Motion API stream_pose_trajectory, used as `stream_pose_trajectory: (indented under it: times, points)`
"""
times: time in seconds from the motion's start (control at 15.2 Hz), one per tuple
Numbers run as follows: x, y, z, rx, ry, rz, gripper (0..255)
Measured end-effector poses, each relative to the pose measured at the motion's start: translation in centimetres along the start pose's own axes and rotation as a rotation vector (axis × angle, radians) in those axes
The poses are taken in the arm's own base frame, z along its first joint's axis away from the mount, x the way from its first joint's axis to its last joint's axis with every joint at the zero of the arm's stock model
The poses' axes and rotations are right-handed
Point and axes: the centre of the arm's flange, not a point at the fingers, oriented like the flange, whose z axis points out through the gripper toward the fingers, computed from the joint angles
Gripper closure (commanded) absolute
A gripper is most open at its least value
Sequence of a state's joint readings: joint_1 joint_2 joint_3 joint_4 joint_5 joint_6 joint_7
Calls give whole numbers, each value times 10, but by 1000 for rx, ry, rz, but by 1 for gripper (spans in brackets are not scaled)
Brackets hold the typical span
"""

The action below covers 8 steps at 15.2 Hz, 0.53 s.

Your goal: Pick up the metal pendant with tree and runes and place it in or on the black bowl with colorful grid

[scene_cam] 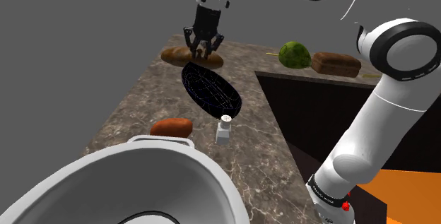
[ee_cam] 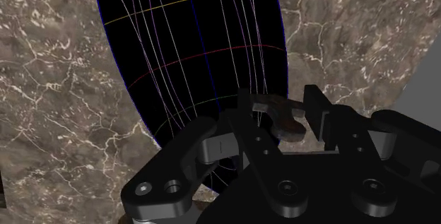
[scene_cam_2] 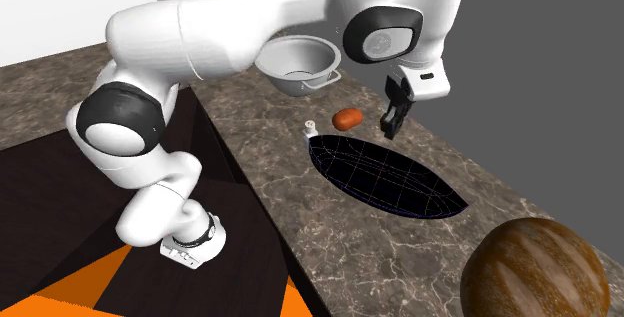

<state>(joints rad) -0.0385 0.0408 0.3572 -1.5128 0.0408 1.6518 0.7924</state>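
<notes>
Pendant (ee_cam: pixel 288 122) first: a small dark brownish piece, clasped between the two black fingers of the gripper (ee_cam: pixel 285 105), which are closed on it from either side. Its markings cannot be made out. The gripper hangs in the air with the pendant, well clear of the counter (ee_cam: pixel 56 81), near one narrow end of the bowl (ee_cam: pixel 198 46).

The bowl is black, long and pointed like a leaf, and crossed by thin coloured grid lines. It lies on the brown marbled counter, and in the wrist view its rim runs just beside the fingers.

In the shoulder view the gripper (scene_cam: pixel 203 49) points down over the far end of the bowl (scene_cam: pixel 212 88). Near the bowl's closer end stands a small white shaker (scene_cam: pixel 225 128), and a reddish-brown sausage (scene_cam: pixel 171 126) lies beside that. A big white pot (scene_cam: pixel 127 180) sits closest to the camera. Behind the gripper lie a brown loaf (scene_cam: pixel 177 54), a green cabbage (scene_cam: pixel 295 54) and a dark loaf (scene_cam: pixel 336 63).
</notes>
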Motion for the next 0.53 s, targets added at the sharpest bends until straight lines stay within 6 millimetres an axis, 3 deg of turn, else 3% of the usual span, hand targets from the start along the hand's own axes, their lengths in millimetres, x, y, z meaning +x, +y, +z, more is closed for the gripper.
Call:
stream_pose_trajectory:
  times: [0.2,0.53]
  points:
    - [9,41,0,0,0,2,255]
    - [9,53,22,0,-1,0,255]
